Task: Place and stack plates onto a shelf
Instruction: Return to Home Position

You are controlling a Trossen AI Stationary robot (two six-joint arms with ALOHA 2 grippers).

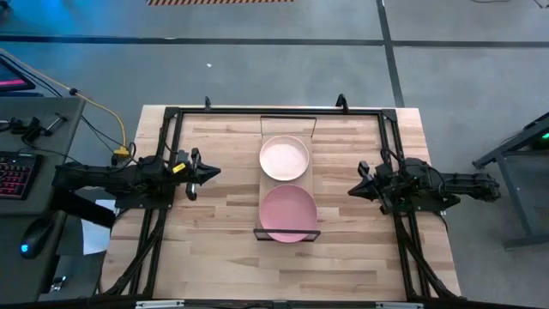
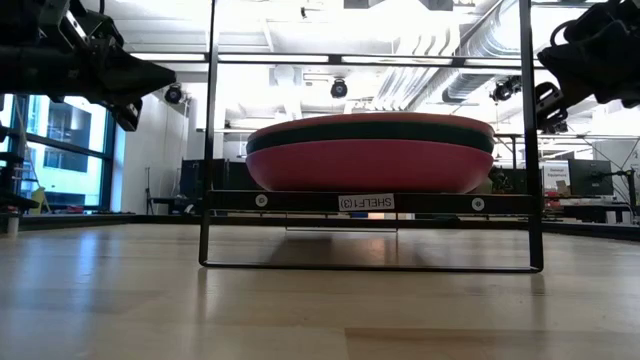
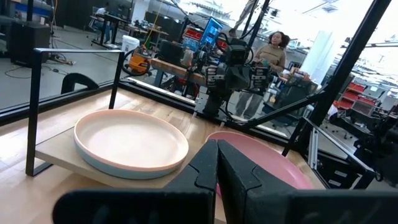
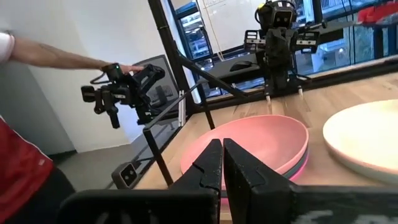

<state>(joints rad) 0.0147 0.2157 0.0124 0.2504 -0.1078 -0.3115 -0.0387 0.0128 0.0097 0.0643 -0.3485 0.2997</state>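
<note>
Hovering closed and empty: left tool (image 1: 208, 172) over the left of the surface (image 1: 214, 257), right tool (image 1: 352, 190) over the right, both apart from the shelf (image 1: 265, 184). Two stacks stand on the shelf. Light pink plate (image 1: 287, 213) lies over dark green plate (image 2: 370, 133), which lies over magenta plate (image 2: 370, 165). Cream plate (image 1: 284, 158) lies over pale teal plate (image 3: 118, 167). All five are shelved, so stacking looks done; only parking the arms seems left.
</note>
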